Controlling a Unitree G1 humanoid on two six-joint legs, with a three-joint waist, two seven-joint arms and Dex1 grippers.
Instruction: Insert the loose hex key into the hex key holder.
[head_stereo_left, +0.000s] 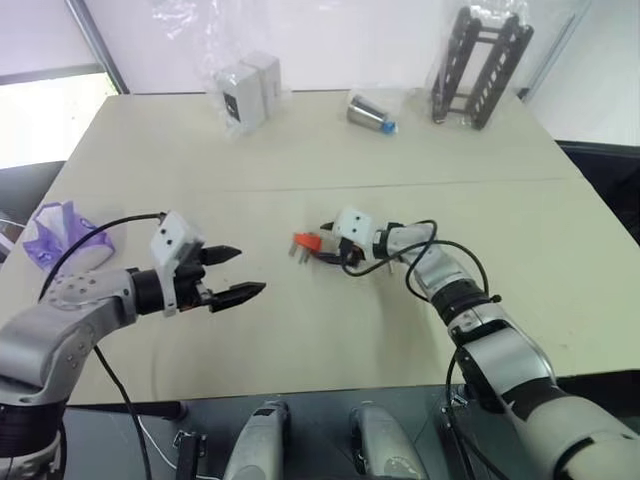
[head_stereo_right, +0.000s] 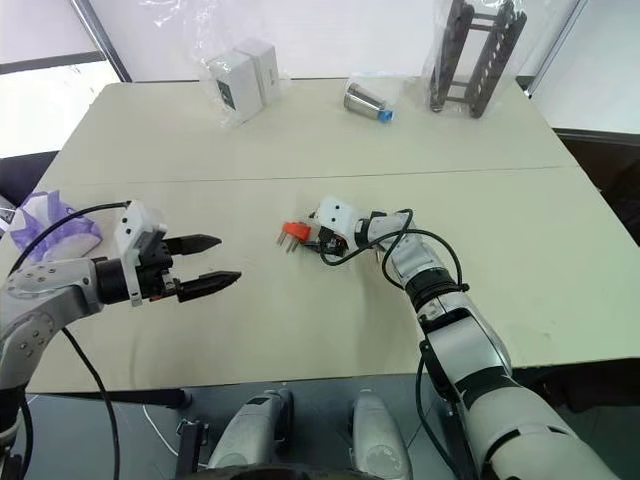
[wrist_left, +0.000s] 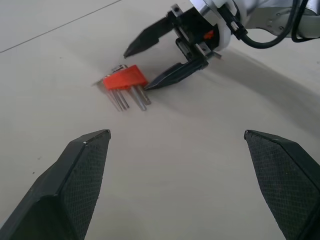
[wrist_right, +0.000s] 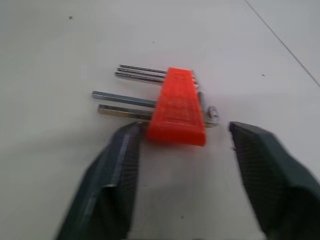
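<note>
Left eye view: hex key holder (head_stereo_left: 306, 241) lies flat on the table (head_stereo_left: 300, 330), just left of frame centre. Right gripper (head_stereo_left: 322, 243) is right at it, arriving from the right side of the frame. Left gripper (head_stereo_left: 232, 273) hovers lower left, well apart, so the right arm is much the nearer. Left jaws stand wide, nothing between them.

Right eye view: same layout. Holder sits mid-frame, right gripper tips against its right end, left gripper off in the left half.

Left wrist view: holder in the upper-left quarter, keys fanning toward the bottom of the frame. The right gripper's two fingers (wrist_left: 167, 77) reach in from upper right, one above the block, one with its tip at the block's lower right corner. Jaws partly apart, straddling it, not clamped.

Right wrist view: holder centre frame, long axis running top to bottom, keys sticking out toward the left. It sits just ahead of the gap between the fingers; the left finger tip looks to touch the lowest key. No firm grip visible. The loose hex key can't be picked out with certainty; the small silver piece at the holder's right edge (wrist_right: 212, 114) may be it.
</note>
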